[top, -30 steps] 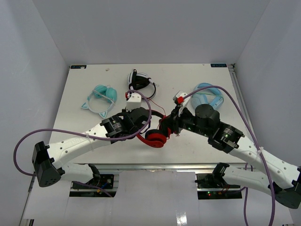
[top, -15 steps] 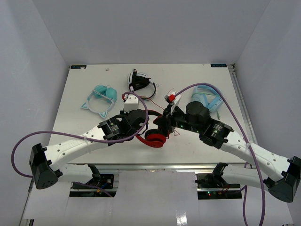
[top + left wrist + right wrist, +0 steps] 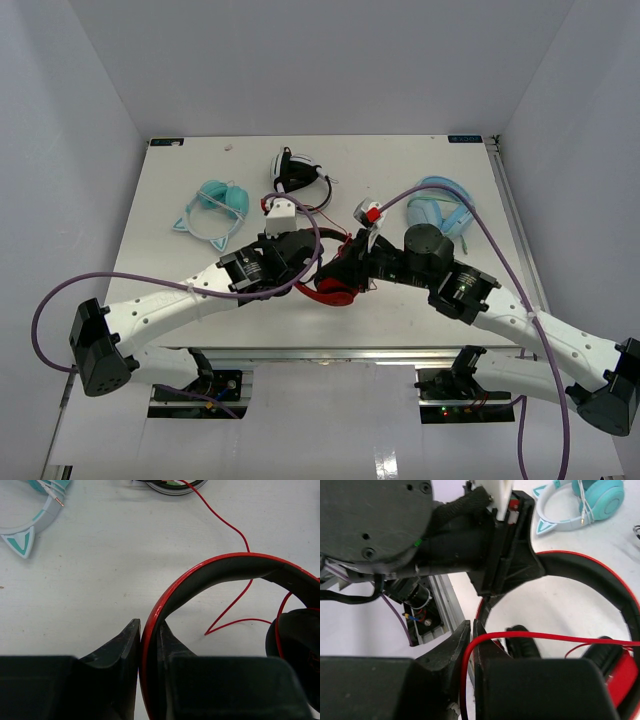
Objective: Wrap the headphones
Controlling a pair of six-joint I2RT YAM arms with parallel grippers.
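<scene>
A flat white table [image 3: 180,200] fills the overhead view. Two white-and-black jointed arms reach in from its 6 o'clock edge, the left arm [image 3: 170,300] slanting toward 2 o'clock and the right arm [image 3: 520,320] toward 10 o'clock, so that their wrists meet just on the 6 o'clock side of the table's middle. The red over-ear headphones with black ear pads [image 3: 335,292] hang there between the two wrists, held above the table and partly hidden under them. Three other pairs sit farther back: light-blue headphones [image 3: 445,205] at 2 o'clock from the red pair, teal cat-ear headphones [image 3: 215,205] at 10 o'clock, and black-and-white headphones [image 3: 295,170] near 12 o'clock. The left gripper [image 3: 148,630] has its black jaws pressed together on the red headband, whose arc [image 3: 220,567] rises from between them and curves toward 3 o'clock in the left wrist view. The right gripper [image 3: 471,630] has its jaws nearly together, pinching the thin red cable [image 3: 545,639], which comes out between the fingertips and runs toward 3 o'clock across the black ear pads. In the left wrist view the same cable [image 3: 235,527] snakes loose over the table from 12 o'clock down under the headband.
</scene>
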